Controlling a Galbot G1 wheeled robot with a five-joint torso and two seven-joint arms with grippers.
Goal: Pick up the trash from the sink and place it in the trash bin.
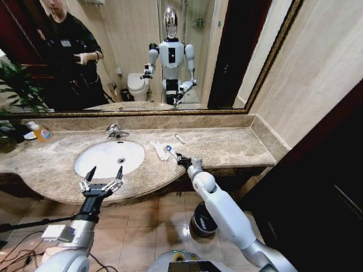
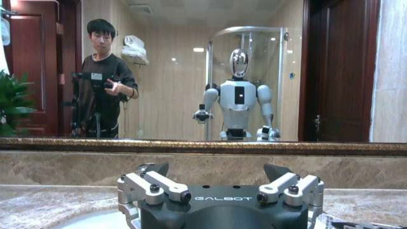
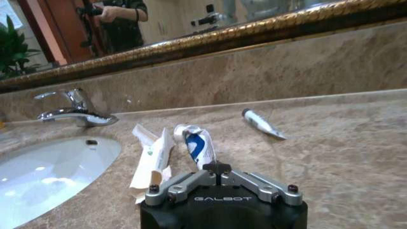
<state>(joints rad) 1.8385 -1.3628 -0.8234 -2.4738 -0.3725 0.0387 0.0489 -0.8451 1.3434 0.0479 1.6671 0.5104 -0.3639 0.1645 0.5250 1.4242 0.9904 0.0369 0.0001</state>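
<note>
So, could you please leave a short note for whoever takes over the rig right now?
Right gripper: fingers shut on the blue-and-white tube, low at the countertop right of the sink.
Left gripper: open, idle at the sink's front rim.
Trash on the counter: white sachets beside the tube, small tube farther toward the mirror.
Trash bin: on the floor under the counter; contents cannot be seen.
Still to do: lift the tube, drop it in the bin, then the remaining pieces.

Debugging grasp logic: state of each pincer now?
Left pincer: open, empty, at the sink's front edge.
Right pincer: shut on the blue-and-white tube on the countertop.
</note>
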